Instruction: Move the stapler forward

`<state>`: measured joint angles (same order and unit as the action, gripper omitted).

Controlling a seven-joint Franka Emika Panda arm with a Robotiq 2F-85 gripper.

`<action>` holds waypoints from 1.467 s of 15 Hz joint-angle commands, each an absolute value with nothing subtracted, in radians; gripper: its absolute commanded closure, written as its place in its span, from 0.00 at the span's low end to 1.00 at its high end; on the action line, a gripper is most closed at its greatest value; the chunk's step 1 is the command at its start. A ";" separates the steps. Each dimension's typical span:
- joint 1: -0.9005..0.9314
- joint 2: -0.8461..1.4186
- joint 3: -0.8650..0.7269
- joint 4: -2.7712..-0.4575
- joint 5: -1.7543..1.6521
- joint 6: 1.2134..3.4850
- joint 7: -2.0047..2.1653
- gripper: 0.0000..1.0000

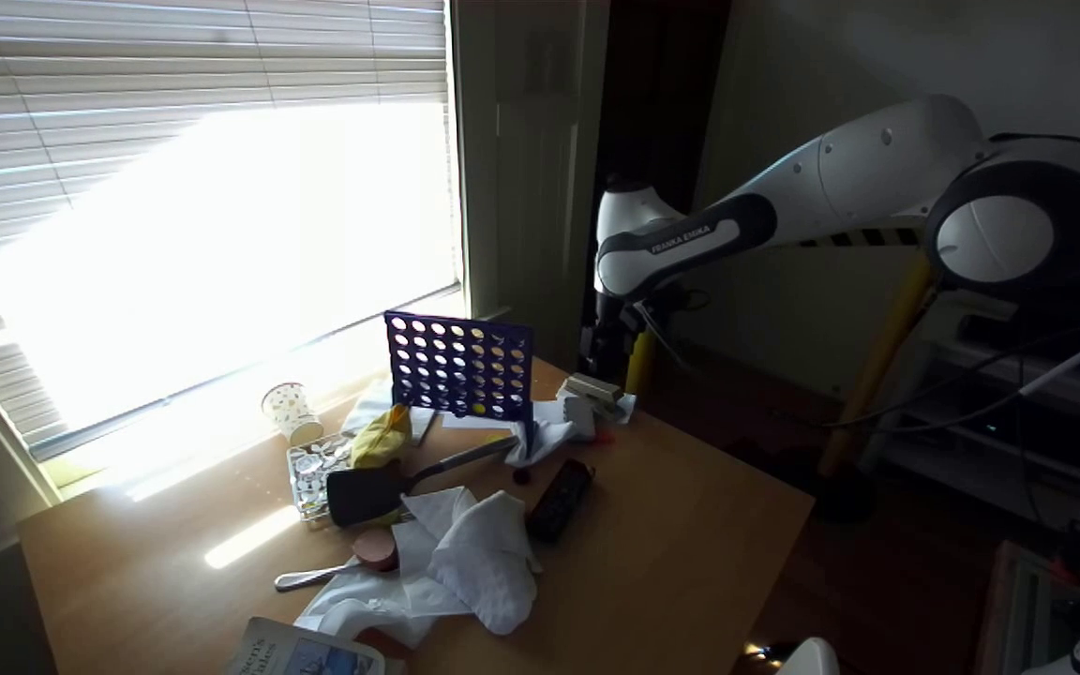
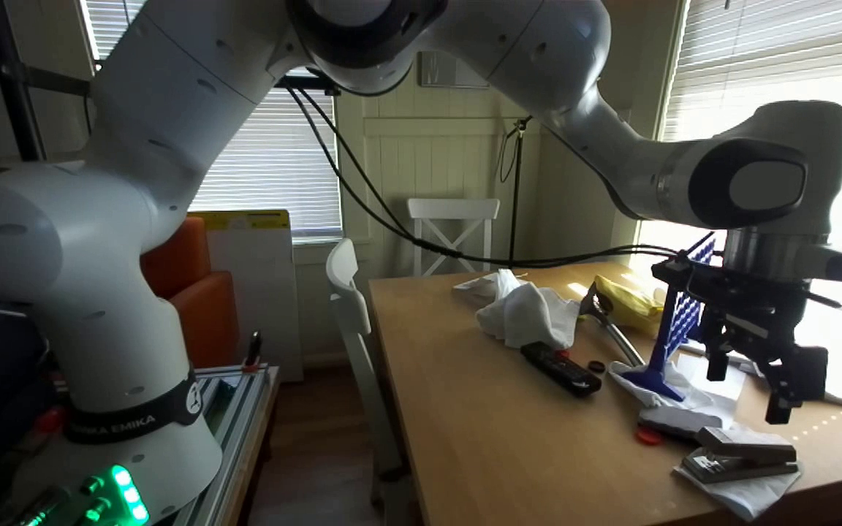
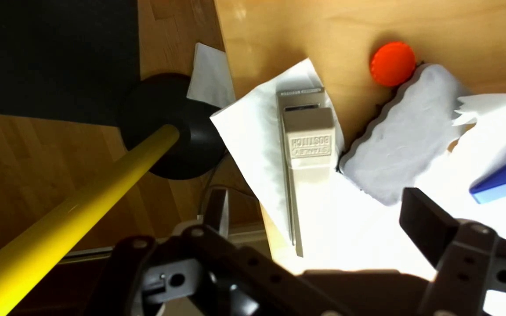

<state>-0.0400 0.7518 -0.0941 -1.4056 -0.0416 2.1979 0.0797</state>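
The grey-brown stapler (image 3: 310, 145) lies on a white paper at the table's edge in the wrist view. Its lower end is washed out by glare. It also shows in both exterior views (image 1: 593, 389) (image 2: 742, 454). My gripper (image 3: 319, 217) is open and empty, with its fingers wide apart on either side of the stapler's lower end in the picture. In an exterior view, the gripper (image 2: 750, 391) hangs above the table, higher than the stapler and apart from it. It also shows, dark and partly unclear, in an exterior view (image 1: 610, 347).
A grey wavy-edged block (image 3: 404, 136) lies right beside the stapler, with a red disc (image 3: 392, 63) near it. The blue grid rack (image 1: 460, 366) stands close by. A black remote (image 2: 561, 369) and white cloths (image 2: 531, 314) lie farther along. A yellow pole (image 3: 81, 202) stands off the table edge.
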 commanded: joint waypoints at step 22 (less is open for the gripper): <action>-0.091 0.906 -0.044 -1.302 0.014 2.280 0.059 0.34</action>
